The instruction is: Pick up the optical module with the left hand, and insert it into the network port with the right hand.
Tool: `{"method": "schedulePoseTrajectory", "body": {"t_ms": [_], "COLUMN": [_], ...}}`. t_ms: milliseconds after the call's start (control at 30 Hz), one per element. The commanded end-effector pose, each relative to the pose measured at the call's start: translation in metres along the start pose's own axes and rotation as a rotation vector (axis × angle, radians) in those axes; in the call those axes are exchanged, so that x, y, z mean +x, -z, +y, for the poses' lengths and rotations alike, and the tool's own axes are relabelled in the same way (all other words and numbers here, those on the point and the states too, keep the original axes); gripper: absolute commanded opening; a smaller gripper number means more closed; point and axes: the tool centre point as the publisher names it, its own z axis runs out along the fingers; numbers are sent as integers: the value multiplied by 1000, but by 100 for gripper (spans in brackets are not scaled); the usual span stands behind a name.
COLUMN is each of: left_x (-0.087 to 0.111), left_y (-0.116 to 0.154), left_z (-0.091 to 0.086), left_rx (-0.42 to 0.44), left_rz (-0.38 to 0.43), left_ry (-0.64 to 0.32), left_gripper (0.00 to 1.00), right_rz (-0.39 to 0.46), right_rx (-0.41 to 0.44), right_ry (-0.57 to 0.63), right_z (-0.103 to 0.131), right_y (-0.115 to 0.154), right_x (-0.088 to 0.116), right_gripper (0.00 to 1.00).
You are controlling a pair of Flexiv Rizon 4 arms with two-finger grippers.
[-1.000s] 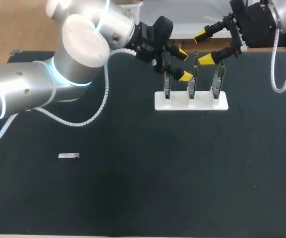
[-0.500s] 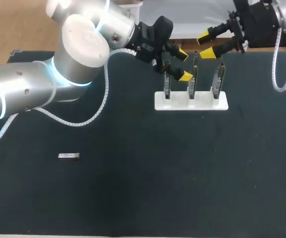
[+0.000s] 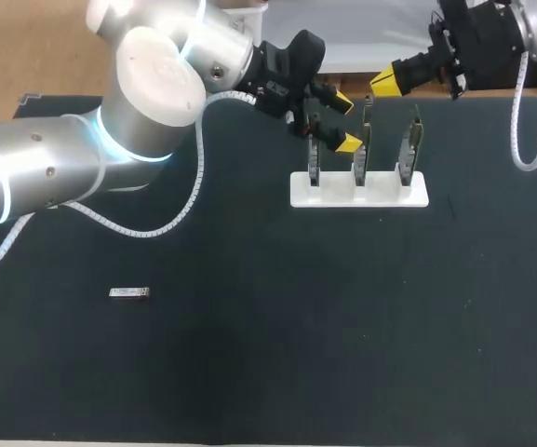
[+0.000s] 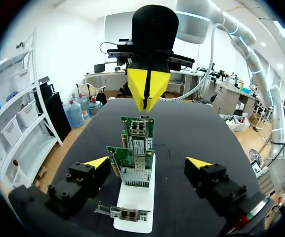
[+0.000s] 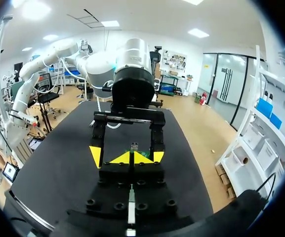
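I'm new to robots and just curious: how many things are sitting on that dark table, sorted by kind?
Upright green circuit cards: 3
White stand holding them: 1
Small silver optical module, lying apart: 1
Total: 5

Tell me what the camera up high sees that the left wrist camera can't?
Only the head view shows the little optical module lying alone on the table. Only the left wrist view shows the network ports on the green cards. Both show the white stand, the open left pincer and the shut right pincer.
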Motion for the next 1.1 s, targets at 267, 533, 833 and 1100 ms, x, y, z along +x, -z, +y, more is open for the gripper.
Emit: {"method": "schedulePoseTrajectory", "body": {"t_ms": [267,533,833,1100], "left_x": [0,0,0,0], "left_y": [0,0,0,0], "left_z": [1,1,1,1], "left_rx": [0,0,0,0], "left_rz": [3,3,3,3], "left_ry": [0,0,0,0], "left_gripper": [100,100,100,100], "right_rz": [-2,3,16,22], "right_rx": [-5,-9,-15,-19], "right_ry": [8,4,-10,-21], "right_z": [-1,-2,-2,-2], "right_y": [-5,-7,-11,-13], "right_x": [-3,-1,5,9], "right_gripper": [0,0,0,0]}}
